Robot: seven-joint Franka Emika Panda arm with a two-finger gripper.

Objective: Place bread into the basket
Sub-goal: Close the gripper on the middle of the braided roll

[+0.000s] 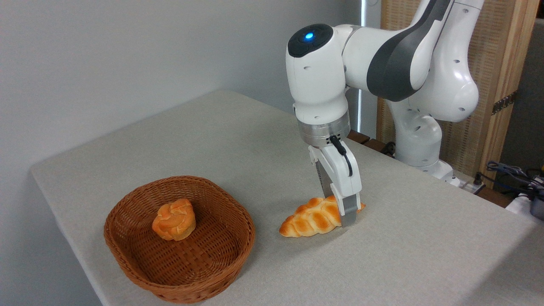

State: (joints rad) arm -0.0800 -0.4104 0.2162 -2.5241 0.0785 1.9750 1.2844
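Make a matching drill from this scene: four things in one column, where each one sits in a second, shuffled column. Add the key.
Things
1. bun
2. loaf
3. basket
4. hand

Places
A. on the table, left of the loaf
B. down at the loaf's right end
C. inside the basket
D. lying on the table, outside the basket

Pairs: 1-C, 2-D, 3-A, 4-B

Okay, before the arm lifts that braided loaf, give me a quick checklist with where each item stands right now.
1. Hand down at the loaf: ok, near its right end.
2. Fingers closed firmly on the loaf: cannot tell, far finger hidden.
3. Grip centred: not ok, off toward one end, so it may tilt.
4. Basket has room: ok, only a small bun sits in its far half.
5. Table between loaf and basket free of obstacles: ok.
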